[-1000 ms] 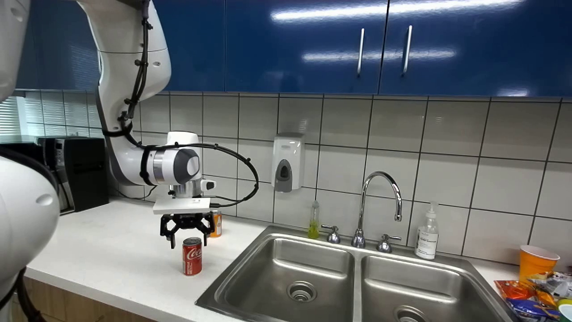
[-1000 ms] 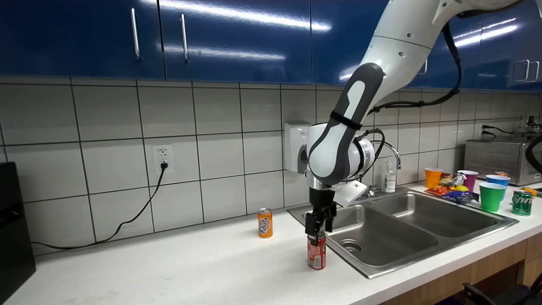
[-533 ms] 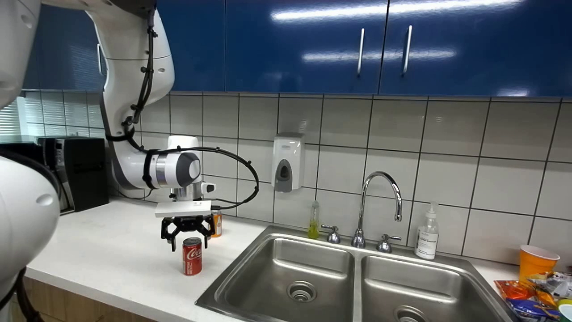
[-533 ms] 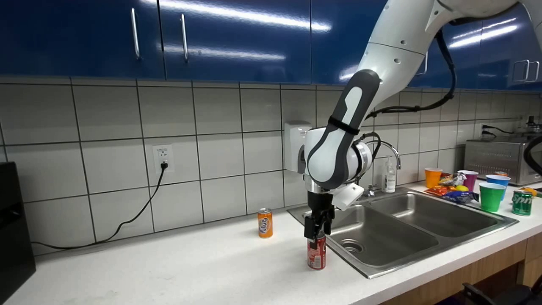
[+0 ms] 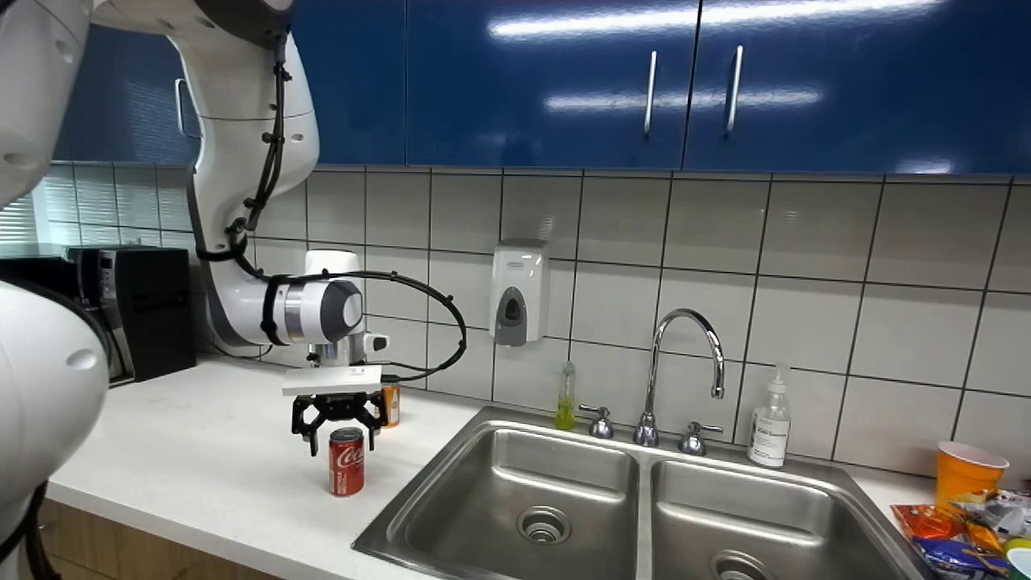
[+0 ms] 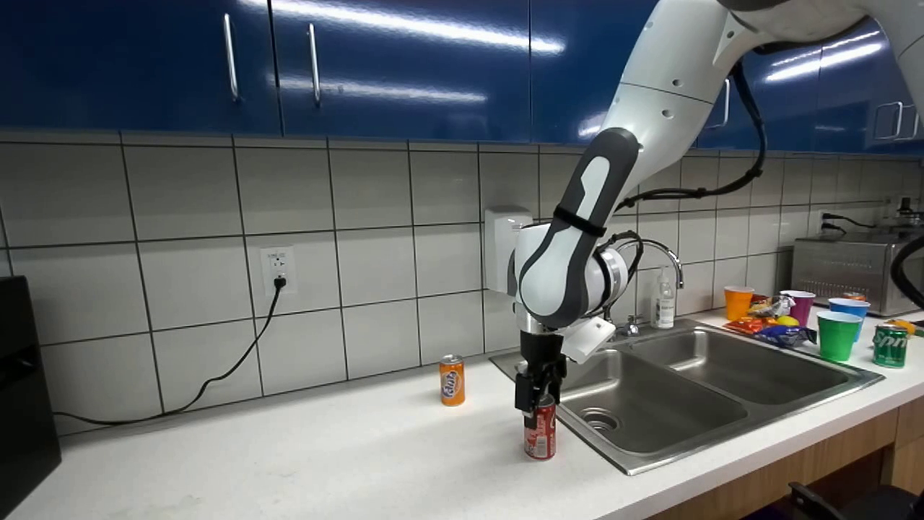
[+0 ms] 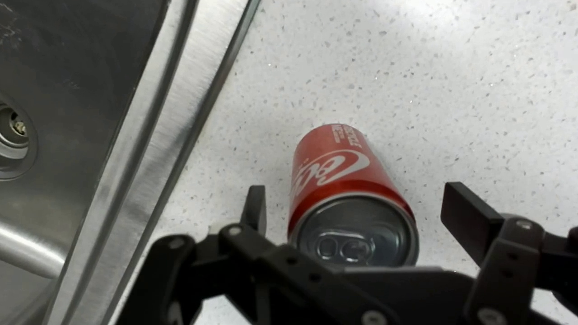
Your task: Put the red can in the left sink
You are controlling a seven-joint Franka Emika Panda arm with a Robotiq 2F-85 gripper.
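Observation:
The red can (image 5: 346,469) stands upright on the white counter, left of the double sink. It also shows in an exterior view (image 6: 540,438) and in the wrist view (image 7: 332,167), with its silver top toward the camera. My gripper (image 5: 342,447) is open and points down over the can. In the wrist view the gripper's (image 7: 354,203) fingertips stand on either side of the can's top, with counter visible between each finger and the can. The left sink (image 5: 467,524) is the basin nearer the can. Its edge and drain show in the wrist view (image 7: 67,90).
An orange can (image 6: 452,381) stands behind the red can near the wall. The right basin (image 5: 741,499), faucet (image 5: 653,379) and soap bottle (image 5: 770,431) lie farther right. Cups and snack bags (image 6: 787,335) stand beyond the sink. A black machine (image 5: 149,314) stands at the back left.
My gripper has come down a little, so its fingertips are lower beside the top of the red can. The can has not moved and the fingers stay open.

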